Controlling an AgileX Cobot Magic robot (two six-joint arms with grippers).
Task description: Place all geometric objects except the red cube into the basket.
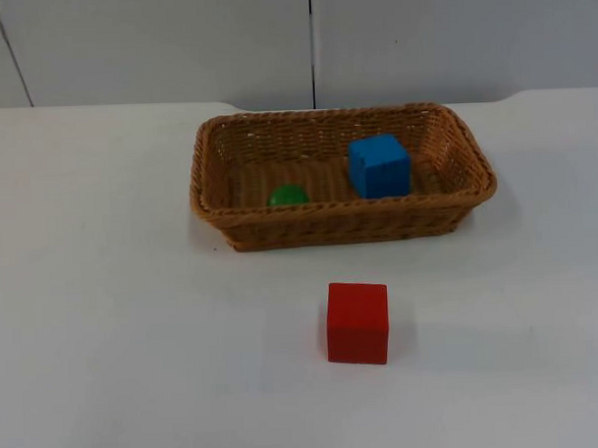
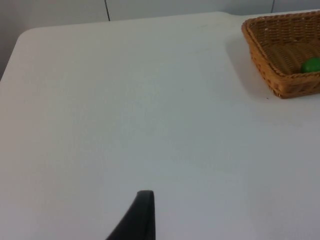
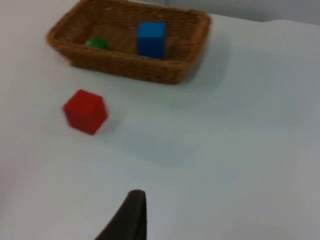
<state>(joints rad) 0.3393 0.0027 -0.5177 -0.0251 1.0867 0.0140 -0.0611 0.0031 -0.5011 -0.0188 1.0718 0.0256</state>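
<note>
Left tool: one black fingertip seen in left wrist view, above bare table; opening cannot be told, nothing seen held. Arm waits, well apart from the basket.

Right tool: one black fingertip seen in right wrist view, above bare table on the near-right side of the objs; opening cannot be told, nothing seen held. Well apart from every obj.

Red cube: on white table, near side of basket, just right of centre, standing flat, apart from the basket wall. To stay out.

Basket: woven brown, rectangular, mid-table toward the far side, upright.
- Blue cube: inside, right of centre, toward the far side.
- Green ball: inside, left of the blue cube, by the near wall; partly hidden by the rim.

Status (judgement): both non-red objs lie in the basket, red cube out, so the task looks done as far as the views reach.

Step in hand (judgement): pull clear. Do it well by keeping both tools high and away from the red cube and basket rim; no sweep across the near side, since a nudge could shift the cube or tip the light basket.
</note>
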